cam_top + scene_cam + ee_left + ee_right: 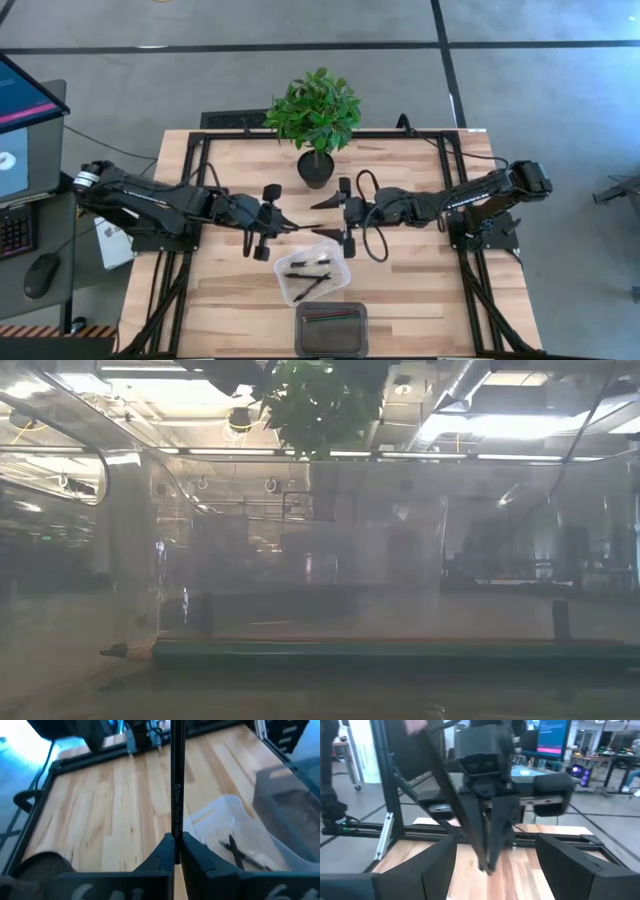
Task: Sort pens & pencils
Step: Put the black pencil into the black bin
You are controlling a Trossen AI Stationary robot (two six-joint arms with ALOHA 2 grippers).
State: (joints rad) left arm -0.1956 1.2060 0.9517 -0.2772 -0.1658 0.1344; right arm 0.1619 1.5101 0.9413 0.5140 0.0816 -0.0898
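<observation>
My left gripper [283, 226] is clenched on a slim dark pencil [176, 795], which runs straight out past my fingertips [165, 851] toward my other arm. Just below that claw on the wooden table [230, 300] sits the clear tray [285, 290] holding the pens [310, 278], and beyond it, near the table's front edge, the dark tray [303, 345] with pencils [331, 317] inside. My right gripper [328, 217] faces the left one, its jaws spread wide and grasping nothing, with the pencil's tip close between us.
</observation>
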